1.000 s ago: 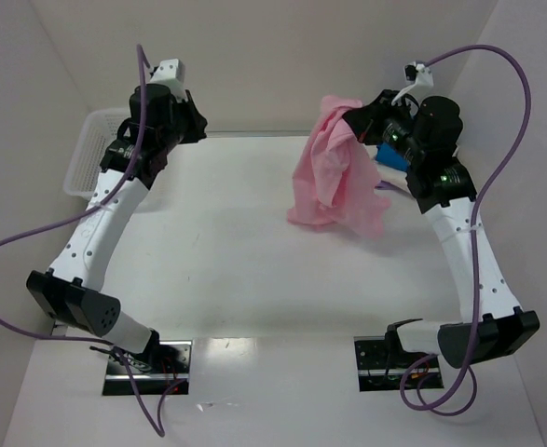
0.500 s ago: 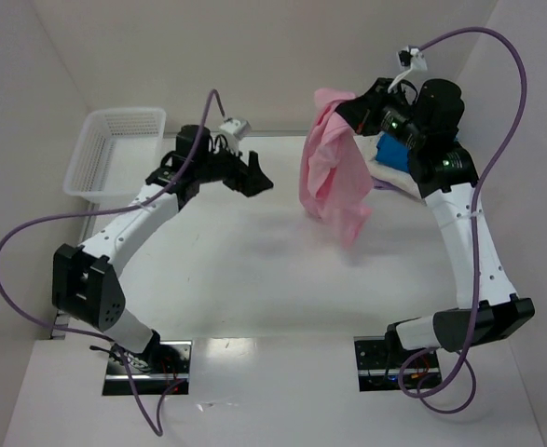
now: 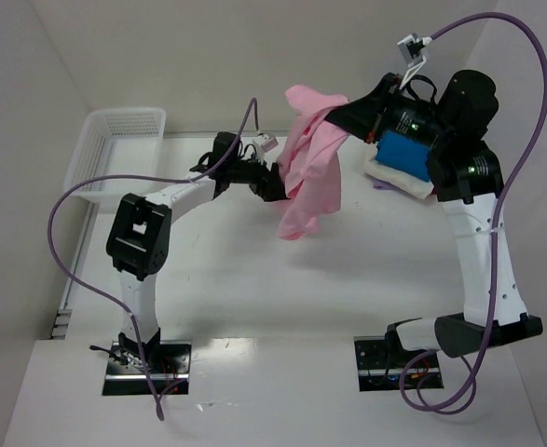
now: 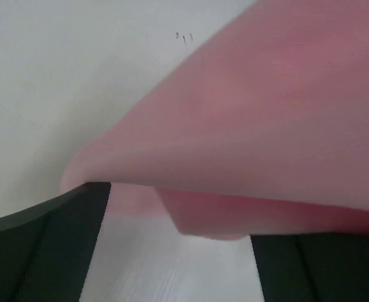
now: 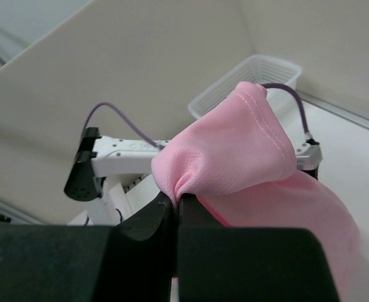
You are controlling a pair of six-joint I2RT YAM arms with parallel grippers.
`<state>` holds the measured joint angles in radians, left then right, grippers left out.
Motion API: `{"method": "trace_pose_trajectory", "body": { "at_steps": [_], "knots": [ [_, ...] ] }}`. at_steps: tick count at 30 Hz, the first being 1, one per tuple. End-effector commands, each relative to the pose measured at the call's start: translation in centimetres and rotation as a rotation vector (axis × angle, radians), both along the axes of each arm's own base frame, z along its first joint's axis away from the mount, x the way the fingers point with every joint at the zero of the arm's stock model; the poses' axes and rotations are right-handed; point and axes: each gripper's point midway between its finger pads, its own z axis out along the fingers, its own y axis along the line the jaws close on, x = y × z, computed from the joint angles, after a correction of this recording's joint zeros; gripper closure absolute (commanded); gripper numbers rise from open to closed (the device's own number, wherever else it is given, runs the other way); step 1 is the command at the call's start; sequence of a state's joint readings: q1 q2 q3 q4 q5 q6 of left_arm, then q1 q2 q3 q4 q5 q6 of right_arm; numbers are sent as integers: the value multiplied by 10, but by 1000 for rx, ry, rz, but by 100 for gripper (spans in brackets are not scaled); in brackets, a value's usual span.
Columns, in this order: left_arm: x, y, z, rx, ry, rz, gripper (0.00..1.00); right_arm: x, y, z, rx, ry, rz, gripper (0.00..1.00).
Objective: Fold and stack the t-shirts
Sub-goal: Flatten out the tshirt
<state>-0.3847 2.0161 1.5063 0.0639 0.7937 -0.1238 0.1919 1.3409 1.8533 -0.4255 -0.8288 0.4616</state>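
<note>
A light pink t-shirt (image 3: 310,172) hangs in the air over the back middle of the table, bunched and unfolded. My right gripper (image 3: 336,110) is shut on its top edge, and the right wrist view shows the cloth (image 5: 234,151) pinched between the black fingers (image 5: 148,221). My left gripper (image 3: 276,183) reaches the shirt's left side. In the left wrist view its jaws stand apart, with the pink cloth (image 4: 266,138) draped across and above the fingertips (image 4: 52,233). A folded bright blue t-shirt (image 3: 403,152) lies on a white t-shirt (image 3: 396,179) at the back right.
A white mesh basket (image 3: 115,149) stands at the back left against the wall, also seen in the right wrist view (image 5: 253,82). White walls close the table on three sides. Purple cables loop off both arms.
My left arm swung from the basket rightward to the pink t-shirt, and its jaws opened. My right gripper carried the shirt higher and to the left, off the table.
</note>
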Motion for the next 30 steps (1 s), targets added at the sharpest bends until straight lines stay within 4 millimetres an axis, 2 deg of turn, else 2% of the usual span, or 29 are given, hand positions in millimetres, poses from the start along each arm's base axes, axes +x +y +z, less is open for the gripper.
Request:
{"method": "trace_pose_trajectory", "body": {
  "at_steps": [1,3,4,5,6,9,11,12,14,15,16,18,20,21,23,25,27,28,30],
  "knots": [
    [16,-14,42,-97,-169,-77,50,-37,2,17,18,-42,83,100],
    [18,-13,46,-91,-159,-63,94,-30,0,14,8,-42,45,100],
    [20,-12,44,-81,-154,-50,100,-25,-3,12,2,-38,17,100],
    [19,-10,48,-74,-169,-43,100,-19,-6,6,-10,-24,-24,100],
    [18,-6,49,-56,-164,-13,100,-3,-12,2,-17,-10,-100,100],
    [13,20,82,-49,-182,104,100,32,-37,-10,-34,21,-330,100],
    [13,53,108,-15,-212,251,100,54,-51,-23,-46,41,-447,100],
    [16,64,114,2,-220,311,100,62,-57,-24,-47,40,-490,100],
    [10,89,142,63,-269,422,100,74,-68,-26,-54,34,-559,100],
    [15,108,154,109,-291,532,100,80,-69,-29,-60,36,-573,100],
    [14,130,175,145,-311,640,100,87,-71,-33,-67,41,-590,100],
    [4,171,212,199,-359,817,100,99,-82,-35,-67,44,-653,100],
    [-11,204,245,198,-398,933,100,106,-91,-37,-64,41,-708,100],
    [-19,218,259,182,-411,982,100,111,-98,-45,-71,53,-741,100],
    [-31,232,276,153,-420,1015,100,113,-102,-52,-67,70,-757,100],
    [-36,245,277,156,-409,1045,100,117,-106,-79,-81,111,-756,100],
    [-38,253,274,171,-390,1077,100,119,-106,-93,-85,126,-749,100],
    [-38,255,268,185,-377,1082,100,119,-105,-109,-106,151,-744,100],
    [-37,257,250,218,-341,1089,100,119,-103,-129,-147,176,-725,100]
  ]
}}
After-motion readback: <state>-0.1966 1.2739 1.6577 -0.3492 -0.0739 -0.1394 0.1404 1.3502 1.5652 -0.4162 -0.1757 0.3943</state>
